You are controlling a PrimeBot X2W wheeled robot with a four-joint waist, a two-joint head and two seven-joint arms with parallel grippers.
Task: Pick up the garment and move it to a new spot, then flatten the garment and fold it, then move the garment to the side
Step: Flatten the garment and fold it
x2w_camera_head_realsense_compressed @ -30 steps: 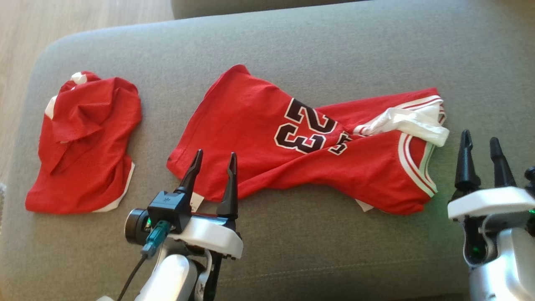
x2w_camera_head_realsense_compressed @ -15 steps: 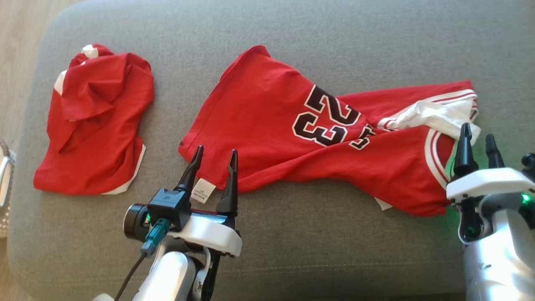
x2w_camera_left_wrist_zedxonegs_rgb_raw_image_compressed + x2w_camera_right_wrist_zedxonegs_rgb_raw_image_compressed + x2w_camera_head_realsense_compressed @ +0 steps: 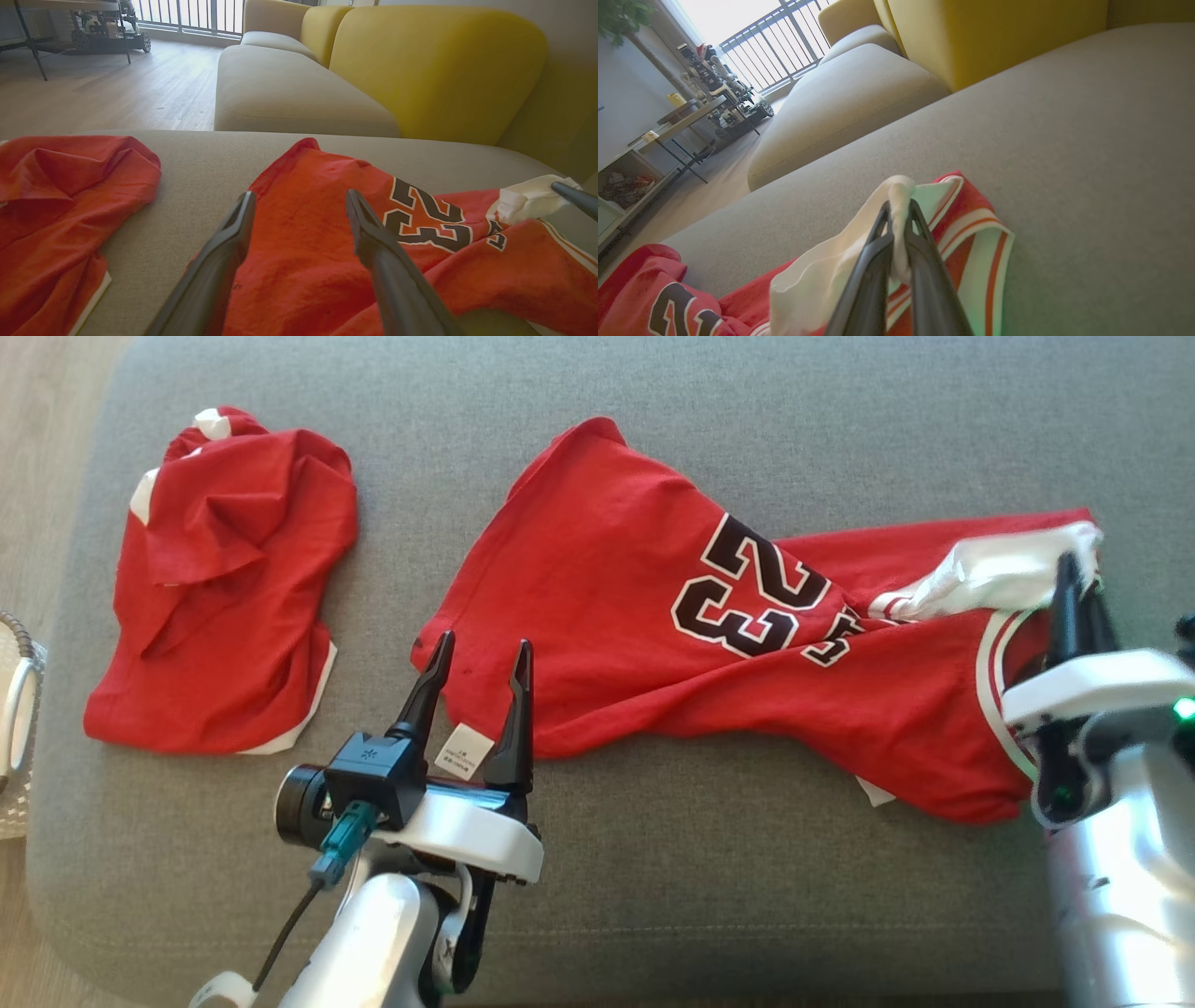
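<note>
Your garment, a red knit basketball jersey (image 3: 644, 616) with a black, white-edged "23" and white-and-red striped trim, lies stretched across the middle and right of the broad grey woven seat cushion (image 3: 747, 896). It is twisted near the number and creased along its length, and its white lining (image 3: 999, 574) is turned out at the right end.

Your right gripper (image 3: 1075, 581) is at that end, jaws pressed together and pinching a fold of the white lining. In the right wrist view the cloth bunches over the two dark fingertips.

Your left gripper (image 3: 485, 641) hangs over the jersey's near left corner, jaws spread, with a small white printed tag (image 3: 464, 751) showing between its fingers. I cannot tell whether the tips touch the cloth.

A second red garment (image 3: 224, 588), crumpled and edged in white, lies well apart on the cushion's left part. You have bare cushion along the near edge, along the far side, and in a strip between the two garments.

The cushion's rounded left edge drops to pale wood floor (image 3: 117, 93). Beyond its far edge stands a yellow padded sofa back (image 3: 420, 70).
</note>
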